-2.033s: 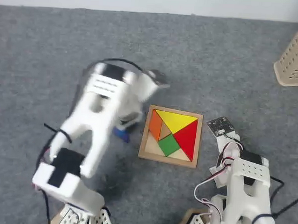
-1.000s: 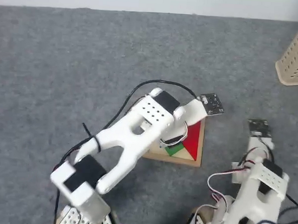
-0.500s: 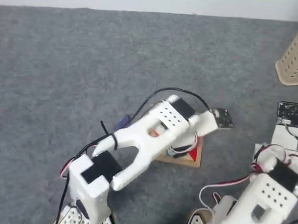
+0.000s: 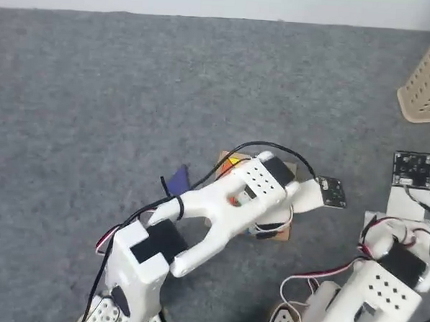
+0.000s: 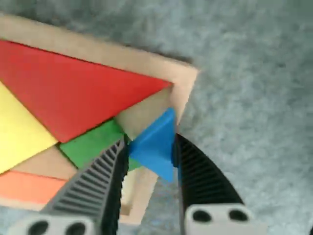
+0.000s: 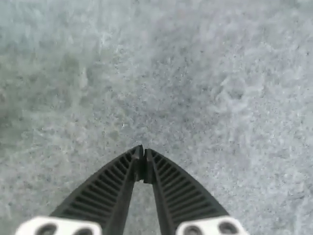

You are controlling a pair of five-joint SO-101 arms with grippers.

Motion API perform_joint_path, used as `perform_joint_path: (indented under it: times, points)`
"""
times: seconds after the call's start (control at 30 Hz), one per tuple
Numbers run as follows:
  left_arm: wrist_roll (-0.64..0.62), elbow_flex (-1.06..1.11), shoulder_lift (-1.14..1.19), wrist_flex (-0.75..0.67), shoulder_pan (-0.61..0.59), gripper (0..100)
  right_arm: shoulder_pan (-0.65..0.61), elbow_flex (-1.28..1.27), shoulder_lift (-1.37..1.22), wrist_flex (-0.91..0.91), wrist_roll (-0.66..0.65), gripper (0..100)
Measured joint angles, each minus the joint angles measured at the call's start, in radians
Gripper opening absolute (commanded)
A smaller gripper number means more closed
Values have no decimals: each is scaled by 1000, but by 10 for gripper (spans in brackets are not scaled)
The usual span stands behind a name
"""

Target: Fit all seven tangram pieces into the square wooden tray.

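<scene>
The square wooden tray (image 5: 161, 63) lies under my left gripper (image 5: 150, 144), which is shut on a small blue triangle (image 5: 156, 137). The triangle hangs over a bare wooden slot by the tray's corner. Inside the tray sit a red triangle (image 5: 83, 93), a yellow triangle (image 5: 19, 132), a green piece (image 5: 90, 144) and an orange piece (image 5: 29, 181). In the high view the left arm (image 4: 249, 188) covers most of the tray (image 4: 228, 160). A dark blue piece (image 4: 178, 179) lies on the carpet left of the tray. My right gripper (image 6: 143, 152) is shut over bare carpet.
A beige perforated basket (image 4: 428, 78) stands at the far right edge. The right arm (image 4: 397, 264) sits to the right of the tray, its camera board (image 4: 413, 170) pointing away. Grey carpet stretches open behind and to the left.
The left arm has swung from the carpet left of the tray to over the tray, carrying the blue triangle. The right arm has pulled away to the right.
</scene>
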State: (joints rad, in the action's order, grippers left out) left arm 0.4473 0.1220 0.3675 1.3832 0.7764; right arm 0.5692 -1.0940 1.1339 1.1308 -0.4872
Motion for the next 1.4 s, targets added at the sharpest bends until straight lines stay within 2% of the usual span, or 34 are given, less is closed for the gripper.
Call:
perform_joint_path:
  times: [0.1, 0.27, 0.5, 0.63, 0.9, 1.03, 1.2, 1.4]
  points:
    - [29, 0, 0, 0, -5, 127, -2, 0, 0, 0, 0, 10]
    - [86, -11, 0, 2, -21, 133, -2, 0, 0, 0, 0, 10]
    - [92, -41, 0, 2, -26, 145, -2, 0, 0, 0, 0, 10]
    - [92, -41, 0, 3, -26, 208, -2, 0, 0, 0, 0, 10]
    - [92, -41, 0, 11, -29, 202, -23, 0, 6, 0, 0, 10]
    - [92, -80, 0, 75, -43, 202, -23, 0, 6, 0, 0, 10]
    - [92, -198, -94, 195, -158, 202, -23, 0, 6, 0, 0, 10]
    - [25, -233, -348, 269, -466, 202, -34, 0, 6, 0, 0, 10]
